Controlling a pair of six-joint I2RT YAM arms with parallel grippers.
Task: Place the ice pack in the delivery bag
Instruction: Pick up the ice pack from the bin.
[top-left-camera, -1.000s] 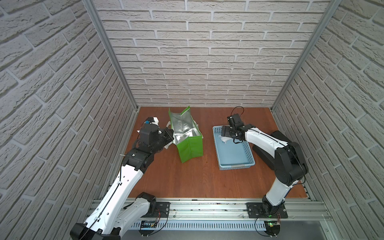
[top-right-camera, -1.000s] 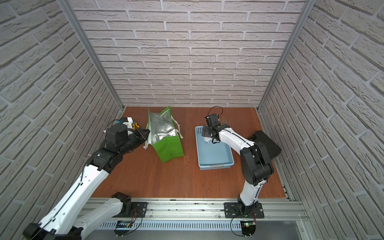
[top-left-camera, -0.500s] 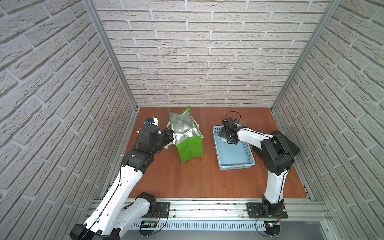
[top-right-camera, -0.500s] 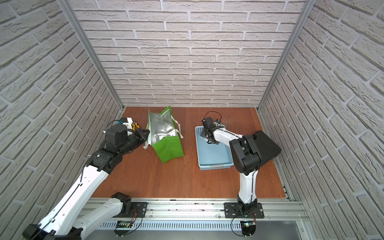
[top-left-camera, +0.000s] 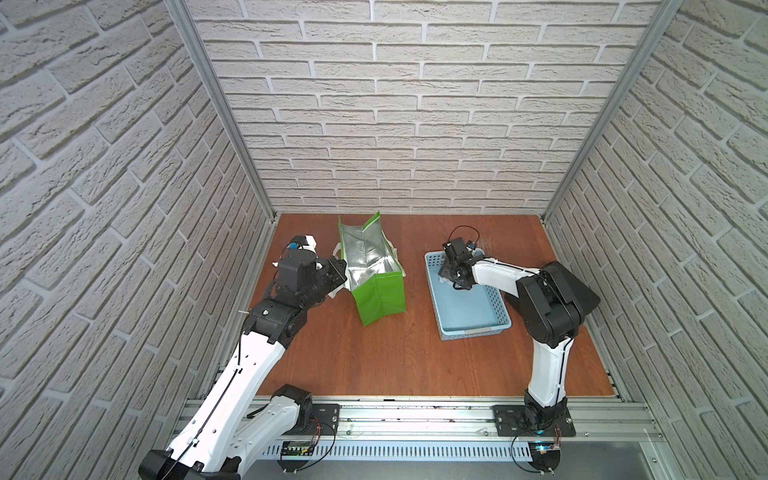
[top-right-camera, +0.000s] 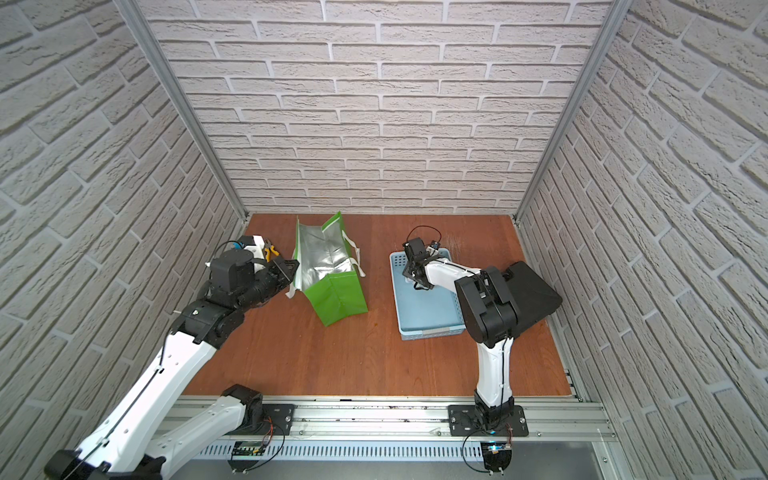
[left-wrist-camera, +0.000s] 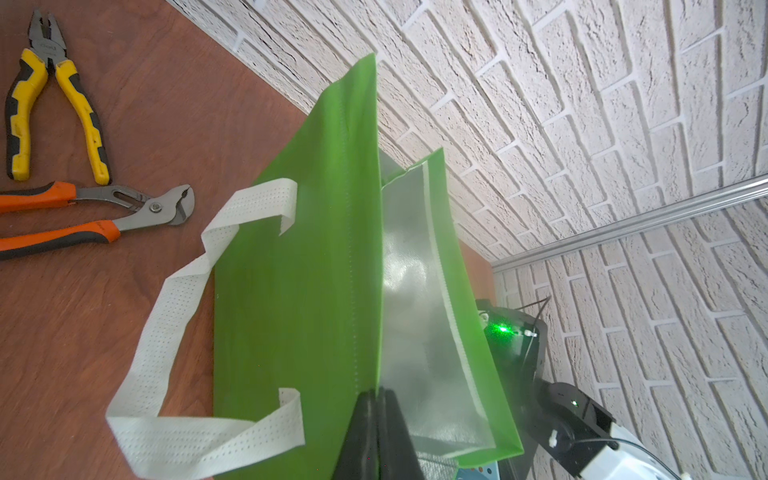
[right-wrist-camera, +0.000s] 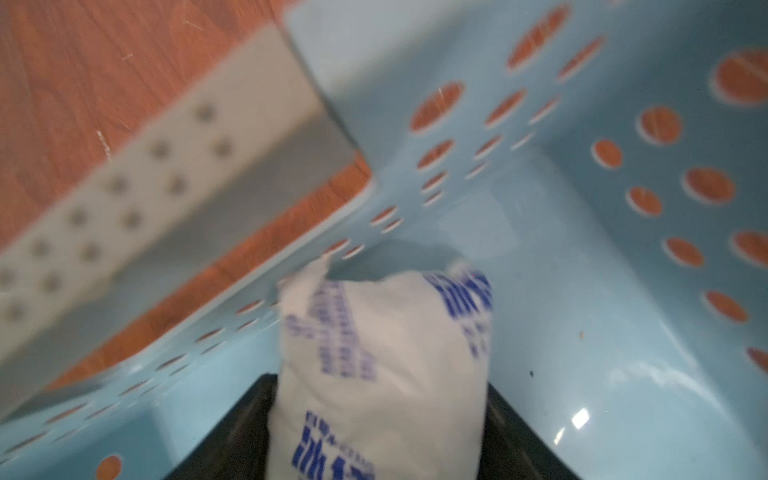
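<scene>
Two arms over one brown tabletop (top-left-camera: 395, 357). The left arm (top-left-camera: 249, 361) reaches to the delivery bag (top-left-camera: 380, 295): green outside, silver foil inside, upright, mouth open, well apart from the basket. In the left wrist view the left jaws are pinched tight on the bag's rim, likely to prop the mouth open; one white strap (left-wrist-camera: 166, 299) droops onto the tabletop beside it. The right arm (top-left-camera: 544, 299) bends down into the light blue basket (top-left-camera: 476, 330), holes in its walls, nothing else seen inside. The ice pack (right-wrist-camera: 382, 353), a white pouch with blue print, sits low at the basket's far end, close to the side wall that faces the bag. The right jaws are still closing around it, fairly wide open, pouch filling the gap between them; the right wrist view is blurred, so how firm the grip is cannot be told. Smallest: yellow-handled pliers (left-wrist-camera: 78, 104) and orange-handled pliers (left-wrist-camera: 156, 206) lie on the tabletop on the bag's side away from the basket, no part of the job. Step in hand, my read: grasping the pack, not yet lifted out. Next move calls for a lift clear of the basket wall, a carry across the gap, then lowering into the foil mouth before letting go. Pouch looks soft and may slip.
</scene>
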